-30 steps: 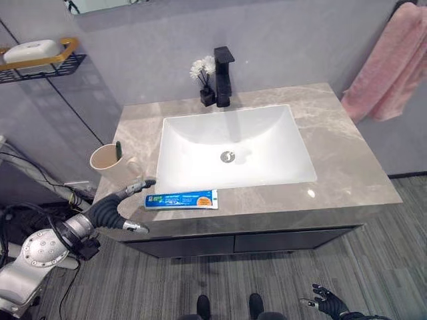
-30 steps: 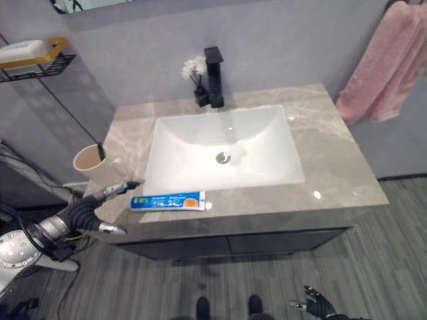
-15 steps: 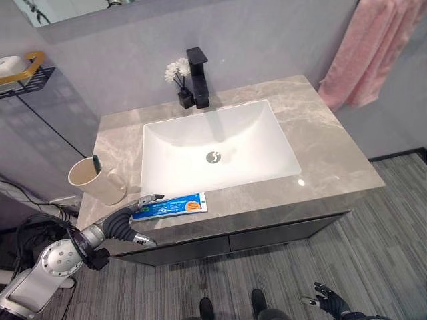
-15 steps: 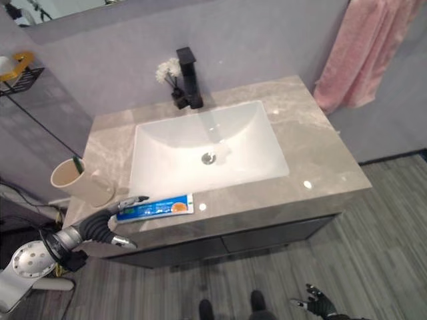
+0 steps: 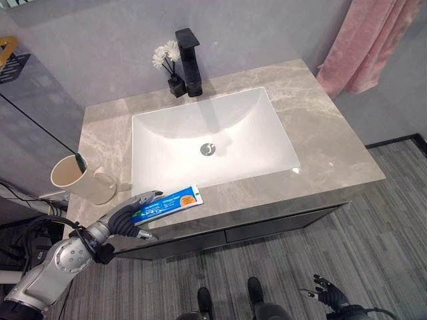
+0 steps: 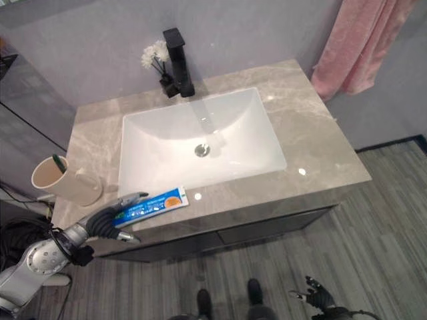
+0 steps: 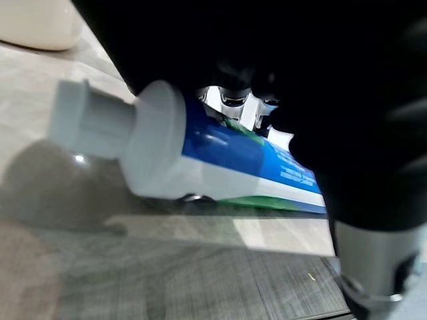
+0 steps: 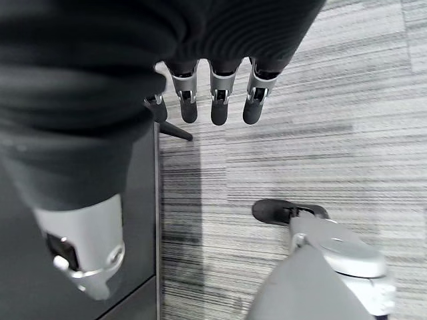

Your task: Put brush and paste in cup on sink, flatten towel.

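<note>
The blue and white toothpaste tube (image 5: 172, 203) lies near the front edge of the grey marble counter (image 5: 320, 127), left of the middle. My left hand (image 5: 124, 219) is open, its fairly straight fingers (image 7: 235, 100) over the tube's cap end (image 7: 100, 123) and the thumb apart at the counter's edge. A cream cup (image 5: 75, 180) stands on the counter's left end with the green-tipped toothbrush (image 5: 81, 160) in it. The pink towel (image 5: 373, 40) hangs bunched on the wall at the right. My right hand (image 8: 217, 100) hangs open low over the floor.
A white basin (image 5: 267, 127) is sunk in the middle of the counter, with a black tap (image 5: 189, 50) and a small vase of white flowers (image 5: 165, 59) behind it. A wire shelf (image 5: 10, 57) is on the left wall. Dark cabinet fronts (image 5: 280, 223) sit below the counter.
The camera has shifted. My left hand has slid forward over the tube's cap end, and the tube has turned slightly. The right hand still hangs low.
</note>
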Tool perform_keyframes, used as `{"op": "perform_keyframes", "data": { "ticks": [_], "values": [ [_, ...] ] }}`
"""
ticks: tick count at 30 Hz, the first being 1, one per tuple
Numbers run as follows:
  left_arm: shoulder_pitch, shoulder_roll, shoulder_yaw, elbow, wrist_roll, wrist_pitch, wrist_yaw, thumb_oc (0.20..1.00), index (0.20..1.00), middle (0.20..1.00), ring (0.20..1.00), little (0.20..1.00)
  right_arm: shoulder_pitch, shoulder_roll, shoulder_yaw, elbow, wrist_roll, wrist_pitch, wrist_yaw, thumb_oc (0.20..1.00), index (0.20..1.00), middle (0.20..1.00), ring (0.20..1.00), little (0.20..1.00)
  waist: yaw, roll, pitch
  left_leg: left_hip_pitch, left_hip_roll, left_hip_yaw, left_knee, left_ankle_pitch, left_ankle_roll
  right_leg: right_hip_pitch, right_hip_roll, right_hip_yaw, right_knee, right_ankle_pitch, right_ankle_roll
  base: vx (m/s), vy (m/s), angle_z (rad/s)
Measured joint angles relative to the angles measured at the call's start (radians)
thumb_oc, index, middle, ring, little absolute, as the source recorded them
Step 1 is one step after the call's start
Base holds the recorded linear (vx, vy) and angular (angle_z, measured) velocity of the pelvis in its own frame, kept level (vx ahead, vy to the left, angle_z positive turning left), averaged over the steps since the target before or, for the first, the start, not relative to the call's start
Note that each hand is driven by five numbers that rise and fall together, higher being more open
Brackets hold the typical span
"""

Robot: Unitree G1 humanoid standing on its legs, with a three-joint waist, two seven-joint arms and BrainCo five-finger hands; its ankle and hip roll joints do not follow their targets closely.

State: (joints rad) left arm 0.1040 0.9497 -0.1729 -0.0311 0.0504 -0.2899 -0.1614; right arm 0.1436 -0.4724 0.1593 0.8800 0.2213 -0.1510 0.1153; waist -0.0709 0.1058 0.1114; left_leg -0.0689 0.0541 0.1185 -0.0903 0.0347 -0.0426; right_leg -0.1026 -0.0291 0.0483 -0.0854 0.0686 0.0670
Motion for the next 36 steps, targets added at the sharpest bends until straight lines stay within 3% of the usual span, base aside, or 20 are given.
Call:
{"op": "perform_keyframes", "data": {
  "ticks": [7, 8, 9, 10, 22, 26, 29, 31, 34, 36],
  "values": [
    [-0.036, -0.022, -0.024, 0.032, 0.009, -0.004, 0.016, 1.0, 1.0, 1.0, 1.0, 1.0, 0.0, 0.001, 0.0, 0.0, 0.001, -0.001, -0.003, 1.0, 1.0, 1.0, 1.0, 1.0, -0.001, -0.018, -0.004, 0.004, 0.0, -0.002, 0.0, 0.0, 0.0, 0.005, 0.0, -0.002, 0.0, 0.0, 0.0, 0.0, 0.0, 0.0],
    [-0.046, -0.023, -0.037, 0.04, 0.009, -0.006, 0.025, 0.862, 0.862, 0.862, 0.862, 0.862, 0.0, 0.001, 0.0, 0.002, 0.001, 0.0, -0.004, 1.0, 1.0, 1.0, 1.0, 1.0, -0.001, -0.023, -0.001, 0.008, 0.0, -0.002, 0.0, 0.0, 0.0, 0.01, 0.0, -0.002, 0.0, 0.0, 0.0, 0.0, 0.0, 0.0],
    [-0.053, -0.027, -0.041, 0.048, 0.009, -0.008, 0.027, 0.351, 0.351, 0.351, 0.351, 0.351, 0.0, 0.001, 0.0, 0.002, 0.001, 0.0, -0.005, 1.0, 1.0, 1.0, 1.0, 1.0, -0.001, -0.025, 0.0, 0.012, 0.0, -0.001, 0.0, 0.0, 0.0, 0.014, 0.0, -0.002, 0.0, 0.0, 0.0, 0.0, 0.0, 0.0],
    [-0.062, -0.032, -0.046, 0.059, 0.009, -0.007, 0.027, 0.2, 0.2, 0.2, 0.2, 0.2, 0.0, 0.002, 0.0, 0.004, 0.001, 0.0, -0.005, 1.0, 1.0, 1.0, 1.0, 1.0, -0.002, -0.028, -0.002, 0.016, 0.0, -0.002, 0.0, 0.0, -0.001, 0.018, 0.0, -0.002, -0.002, -0.002, 0.002, 0.0, 0.0, 0.0],
    [-0.174, -0.032, -0.051, 0.099, 0.095, -0.001, 0.044, 0.2, 0.2, 0.2, 0.2, 0.2, 0.0, 0.006, 0.0, 0.018, 0.002, -0.002, -0.008, 1.0, 1.0, 1.0, 1.0, 1.0, -0.025, -0.055, -0.018, 0.016, 0.0, 0.001, 0.0, 0.0, 0.0, 0.018, 0.0, 0.0, 0.0, 0.0, 0.001, 0.0, 0.0, 0.0],
    [-0.221, -0.031, -0.097, 0.119, 0.127, -0.001, 0.048, 0.2, 0.2, 0.2, 0.2, 0.2, -0.028, 0.031, -0.025, 0.182, 0.042, 0.001, -0.02, 1.0, 1.0, 1.0, 1.0, 1.0, -0.026, -0.066, -0.038, 0.019, 0.0, 0.001, 0.0, 0.0, 0.0, 0.019, 0.0, 0.001, 0.0, 0.0, 0.001, 0.0, 0.0, 0.0],
    [-0.238, -0.031, -0.118, 0.138, 0.153, -0.001, 0.051, 0.2, 0.2, 0.2, 0.2, 0.2, -0.04, 0.035, -0.085, 0.278, 0.076, 0.0, -0.031, 1.0, 1.0, 1.0, 1.0, 1.0, -0.027, -0.066, -0.044, 0.034, 0.0, 0.002, -0.002, -0.001, 0.0, 0.033, 0.0, 0.002, -0.001, -0.001, 0.002, 0.0, 0.0, 0.0],
    [-0.238, -0.031, -0.121, 0.138, 0.166, 0.0, 0.051, 0.2, 0.2, 0.2, 0.2, 0.2, -0.043, 0.03, -0.189, 0.32, 0.144, 0.001, -0.042, 1.0, 1.0, 1.0, 1.0, 1.0, -0.032, -0.067, -0.053, 0.035, 0.0, 0.003, -0.005, -0.003, 0.001, 0.033, 0.0, 0.003, -0.001, -0.002, 0.003, 0.0, 0.0, 0.0],
    [-0.212, -0.019, -0.109, 0.111, 0.187, 0.002, 0.068, 0.2, 0.2, 0.2, 0.2, 0.2, -0.032, 0.016, -0.336, 0.3, 0.261, -0.002, -0.075, 1.0, 1.0, 1.0, 1.0, 1.0, -0.043, -0.075, -0.062, 0.035, 0.0, 0.003, -0.005, -0.003, 0.001, 0.034, 0.0, 0.003, 0.0, -0.002, 0.003, 0.0, 0.0, 0.0],
    [-0.2, -0.011, -0.108, 0.094, 0.204, 0.001, 0.079, 0.2, 0.2, 0.2, 0.2, 0.2, -0.021, -0.016, -0.352, 0.255, 0.291, -0.006, -0.106, 1.0, 1.0, 1.0, 1.0, 1.0, -0.053, -0.083, -0.068, 0.038, -0.001, 0.004, -0.004, -0.003, 0.002, 0.036, -0.001, 0.003, 0.0, -0.001, 0.003, 0.0, 0.0, 0.0]
  ]
}}
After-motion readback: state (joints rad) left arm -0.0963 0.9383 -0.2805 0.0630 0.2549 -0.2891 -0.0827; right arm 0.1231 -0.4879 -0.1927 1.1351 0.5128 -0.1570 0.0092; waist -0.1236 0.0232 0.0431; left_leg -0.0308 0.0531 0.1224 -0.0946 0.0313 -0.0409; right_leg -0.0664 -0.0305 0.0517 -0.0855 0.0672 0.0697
